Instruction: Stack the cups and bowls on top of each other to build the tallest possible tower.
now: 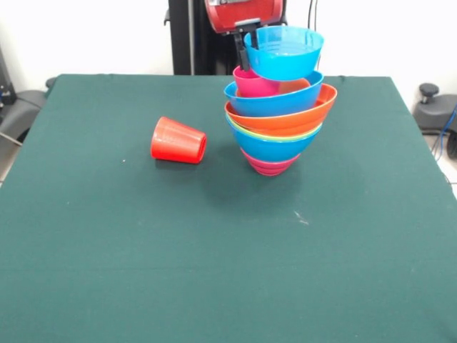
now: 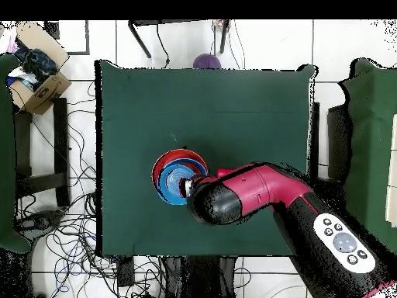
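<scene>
Your tower [image 1: 275, 125] stood a little past the centre of the green worktop [image 1: 214, 271], leaning slightly toward three o'clock in the front view: a small magenta bowl [image 1: 270, 166] at the base, then a blue bowl [image 1: 271, 148], a thin lime green rim [image 1: 250, 132], a large orange bowl [image 1: 293, 116] and another blue bowl [image 1: 268, 102], with the pink cup [image 1: 253, 82] sitting inside it. Your tool [image 1: 243, 44] was clamped on the rim of a light blue bowl [image 1: 284, 51], holding it tilted just above the pile at the tower's twelve o'clock, apparently not yet set down. By that showing, most of the build was done; what was left was seating this bowl and adding the red-orange cup [image 1: 178, 141], which lay on its side at the tower's nine o'clock, near but clear of it. A purple bowl [image 2: 206, 60] showed in the overhead view beyond the worktop's twelve o'clock edge. The tower stood well inside every edge, with bare cloth all round, so you had open room on each side; the lean looked like the main risk.
</scene>
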`<act>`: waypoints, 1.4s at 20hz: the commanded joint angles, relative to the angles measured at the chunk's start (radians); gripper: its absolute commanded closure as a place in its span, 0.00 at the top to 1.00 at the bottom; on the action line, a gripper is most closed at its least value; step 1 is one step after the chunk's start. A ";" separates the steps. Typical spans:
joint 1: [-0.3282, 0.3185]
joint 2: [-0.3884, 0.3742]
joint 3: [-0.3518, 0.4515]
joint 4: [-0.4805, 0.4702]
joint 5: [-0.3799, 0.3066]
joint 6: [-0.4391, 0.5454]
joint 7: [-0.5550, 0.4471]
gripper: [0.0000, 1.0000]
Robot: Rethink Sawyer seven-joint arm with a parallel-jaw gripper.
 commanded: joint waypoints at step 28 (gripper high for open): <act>-0.083 0.079 0.089 0.035 -0.050 0.036 -0.220 0.00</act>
